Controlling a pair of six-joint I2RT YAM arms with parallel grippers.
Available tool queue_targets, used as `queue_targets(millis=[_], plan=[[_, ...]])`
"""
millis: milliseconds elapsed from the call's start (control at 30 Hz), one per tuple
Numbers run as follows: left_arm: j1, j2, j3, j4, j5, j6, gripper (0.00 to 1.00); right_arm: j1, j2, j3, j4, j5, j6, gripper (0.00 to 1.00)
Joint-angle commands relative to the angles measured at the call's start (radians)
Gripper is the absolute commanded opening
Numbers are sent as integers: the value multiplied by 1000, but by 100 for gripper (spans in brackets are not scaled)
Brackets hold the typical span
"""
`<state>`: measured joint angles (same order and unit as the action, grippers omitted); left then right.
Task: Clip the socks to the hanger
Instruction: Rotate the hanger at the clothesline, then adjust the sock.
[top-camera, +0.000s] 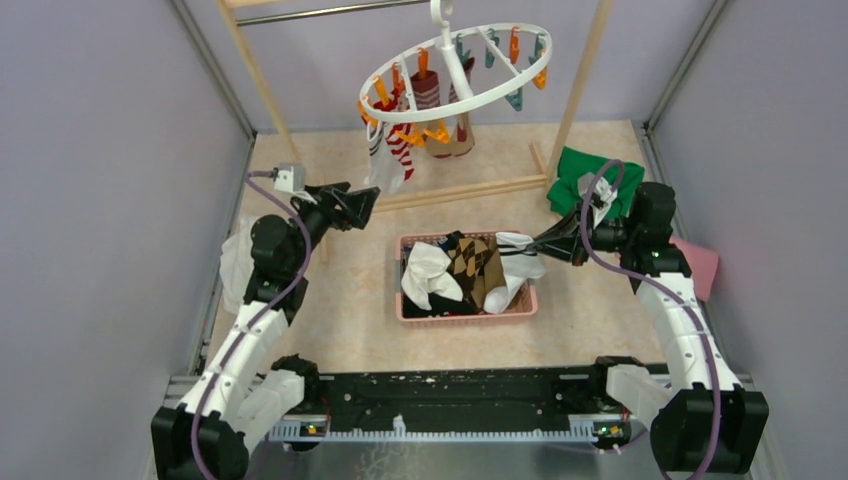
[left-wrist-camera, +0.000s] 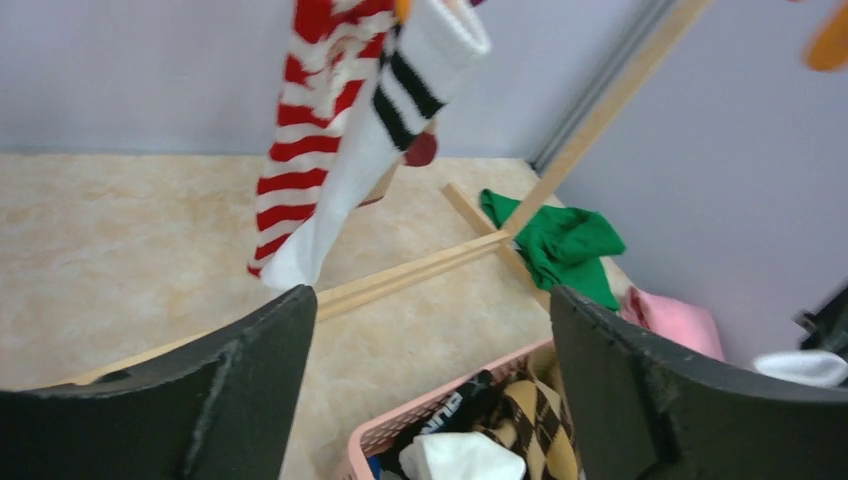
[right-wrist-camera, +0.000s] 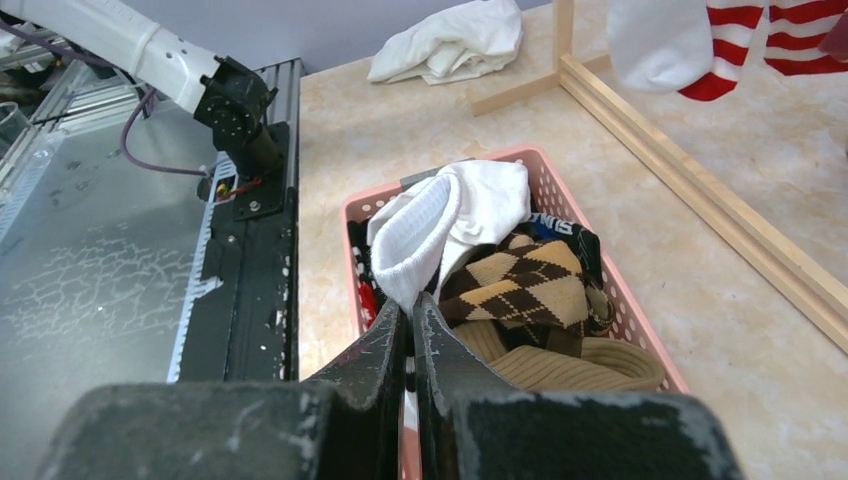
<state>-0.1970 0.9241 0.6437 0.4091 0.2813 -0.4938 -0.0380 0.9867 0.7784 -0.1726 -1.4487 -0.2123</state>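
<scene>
Left gripper (left-wrist-camera: 430, 305): spread wide, nothing between its jaws, raised just below and clear of a red-and-white striped sock (left-wrist-camera: 300, 150) and a white black-banded sock (left-wrist-camera: 370, 140). Right gripper (right-wrist-camera: 410, 305): jaws pressed together, tips holding up a white sock (right-wrist-camera: 450, 215) by its cuff above the pink basket (top-camera: 465, 316). Hanger (top-camera: 458, 68): hooked on the wooden rack (top-camera: 470, 190), carrying both hung socks plus a tan-and-maroon sock (top-camera: 430, 95).

Overhead view facing down, wrist views low, close, all sharing basket (top-camera: 467, 317).
</scene>
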Motion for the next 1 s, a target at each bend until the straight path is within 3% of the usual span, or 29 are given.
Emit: queue_targets(millis=[0,200,333,533,633,833,967], plan=[[5,-114,-63,117,161,0,96,-11,-1,7,-10,-37,-47,0],[5,-137,-136,369,431,-148,99,-11,3,7,-27,-35,-68,0],[5,-86,-172,612,519,-307,99,-12,5,7,-31,-39,-73,0],[-32,2,-210,826,644,-317,99,0,13,23,-36,-70,-80,0],[-135,5,-292,925,580,-257,99,45,44,110,-154,-45,-167,0],[-423,-44,-343,779,328,211,99,184,149,345,-428,35,-360,0],[-457,56,-333,894,266,208,98,235,204,447,-477,40,-374,0]])
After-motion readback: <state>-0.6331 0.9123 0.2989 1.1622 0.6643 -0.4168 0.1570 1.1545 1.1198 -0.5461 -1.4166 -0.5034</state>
